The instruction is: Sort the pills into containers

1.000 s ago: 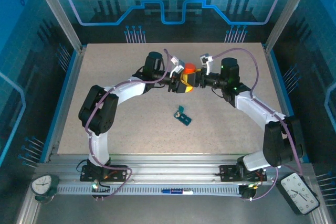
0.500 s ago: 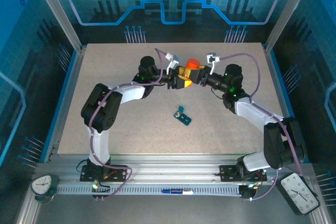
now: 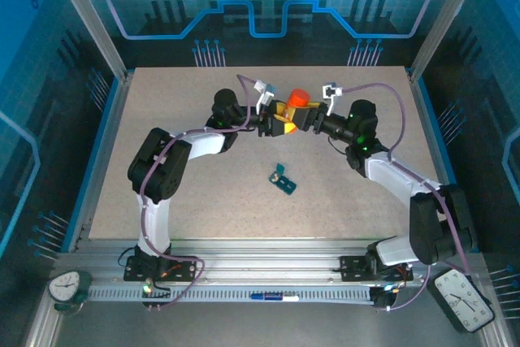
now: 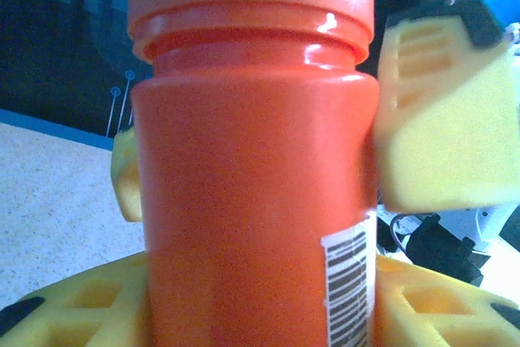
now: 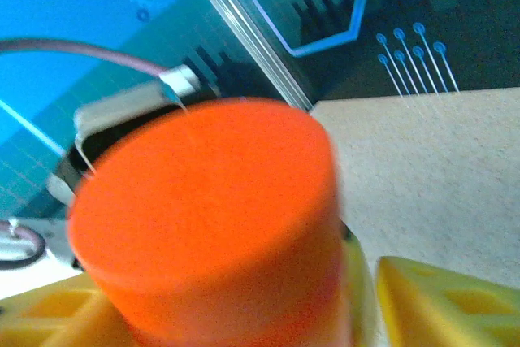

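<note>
Left wrist view: the left gripper pinches the orange bottle; its white barcode label bears no readable words. The right gripper is spread beside the cap. The teal pill box lies mid-table, well apart.

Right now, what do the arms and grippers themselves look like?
The left arm and right arm have white links with bulky black joints, and a purple cable loops along each. The left gripper and right gripper have chunky yellow fingers with ribbed, hollowed sides. A small white block sits on each wrist.
</note>
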Robot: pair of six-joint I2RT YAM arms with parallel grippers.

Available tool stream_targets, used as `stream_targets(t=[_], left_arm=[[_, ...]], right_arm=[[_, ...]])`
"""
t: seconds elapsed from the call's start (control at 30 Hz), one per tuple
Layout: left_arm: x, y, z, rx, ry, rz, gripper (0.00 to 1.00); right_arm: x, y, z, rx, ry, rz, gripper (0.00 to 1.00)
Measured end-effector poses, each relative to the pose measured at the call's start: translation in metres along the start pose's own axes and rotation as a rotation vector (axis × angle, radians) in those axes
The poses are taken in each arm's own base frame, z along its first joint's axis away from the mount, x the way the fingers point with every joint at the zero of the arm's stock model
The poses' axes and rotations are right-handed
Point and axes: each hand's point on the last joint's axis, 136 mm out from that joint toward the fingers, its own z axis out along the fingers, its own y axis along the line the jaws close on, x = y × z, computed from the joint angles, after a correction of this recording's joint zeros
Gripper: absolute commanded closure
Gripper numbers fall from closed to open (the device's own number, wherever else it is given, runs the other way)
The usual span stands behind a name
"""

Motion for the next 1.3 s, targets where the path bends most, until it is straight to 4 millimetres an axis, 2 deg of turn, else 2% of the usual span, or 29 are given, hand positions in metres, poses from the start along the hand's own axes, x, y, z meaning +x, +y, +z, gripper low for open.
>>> stream_targets(t=[0.1,0.23,0.33,0.53,0.67,0.77,1.1,1.3], left_arm=[[-0.002,0.002,-0.003,-0.007,-0.004,0.012,1.0],[-0.001,0.005,-0.007,-0.012,0.002,0.049,1.0],[0.004,0.008,-0.008,-0.018,0.016,0.067,1.0],[0.014,0.011,-0.008,-0.033,0.054,0.082,1.0],[0.016,0.008,-0.008,-0.037,0.082,0.102,1.0],[0.017,0.004,-0.006,-0.035,0.099,0.114,1.0],[0.028,-0.001,0.0,-0.023,0.136,0.102,1.0],[0.03,-0.001,0.0,-0.022,0.14,0.097,1.0]], right_arm=[[-0.003,-0.005,-0.017,0.044,0.02,0.01,0.18],[-0.02,-0.01,-0.051,0.129,0.002,-0.003,0.17],[-0.037,-0.005,-0.066,0.169,0.001,-0.023,0.17],[-0.067,0.013,-0.063,0.164,0.039,-0.066,0.17],[-0.078,0.012,-0.052,0.16,0.087,-0.078,0.16],[-0.072,0.008,-0.042,0.161,0.14,-0.07,0.15],[-0.031,0.005,-0.016,0.137,0.29,-0.039,0.15],[-0.016,0.006,-0.006,0.12,0.337,-0.039,0.2]])
